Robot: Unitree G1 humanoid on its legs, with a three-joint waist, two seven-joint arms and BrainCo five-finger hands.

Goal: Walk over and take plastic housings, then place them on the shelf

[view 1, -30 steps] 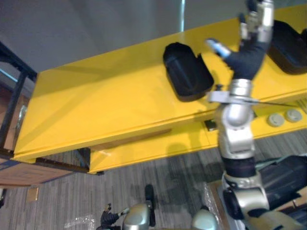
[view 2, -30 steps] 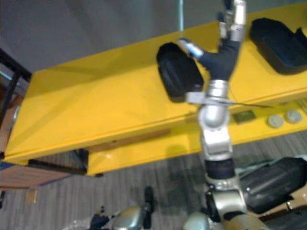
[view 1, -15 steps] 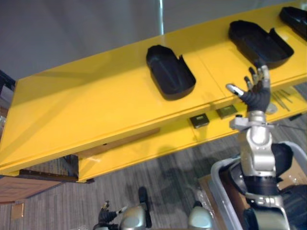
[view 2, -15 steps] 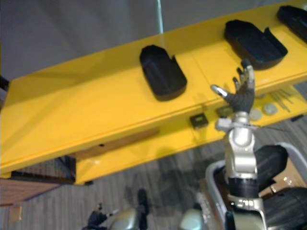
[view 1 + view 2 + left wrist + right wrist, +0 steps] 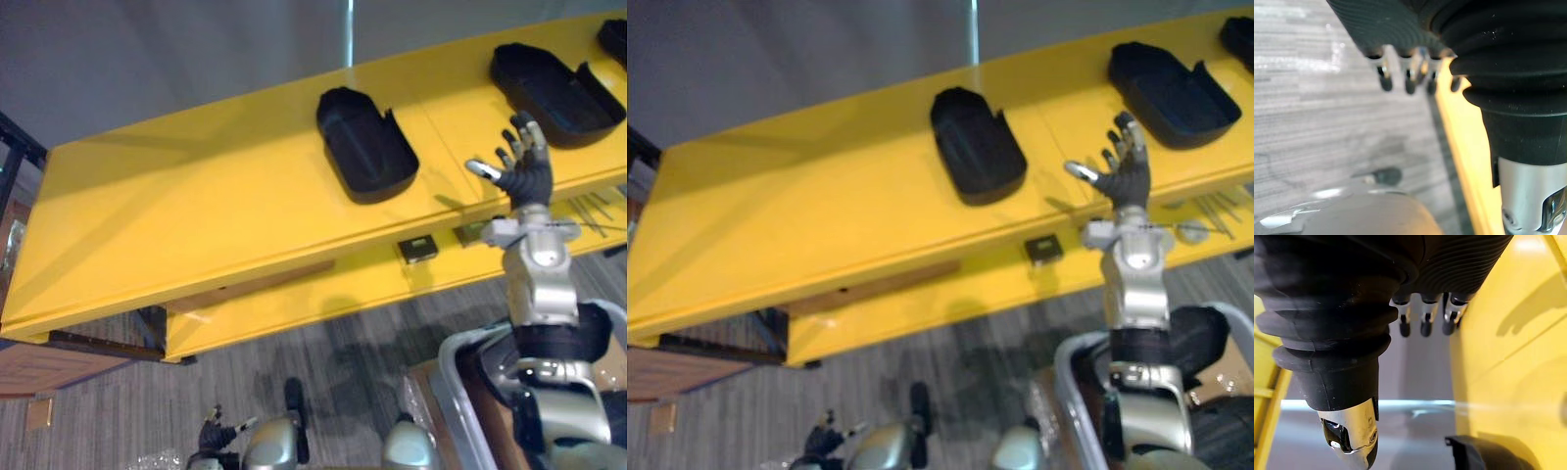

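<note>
Grey carpet floor (image 5: 323, 362); small dark block (image 5: 418, 249); grey bin (image 5: 449, 377) lower right.

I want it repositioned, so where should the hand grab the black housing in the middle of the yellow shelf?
Probably its right-hand rim: the middle housing lies hollow side up on the yellow shelf, so the thin wall is exposed for a pinch from above. The open right hand hovers on that side.

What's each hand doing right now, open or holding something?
Left hand: open, empty, over the floor.
Right hand: open, empty, up by the yellow shelf.
</note>
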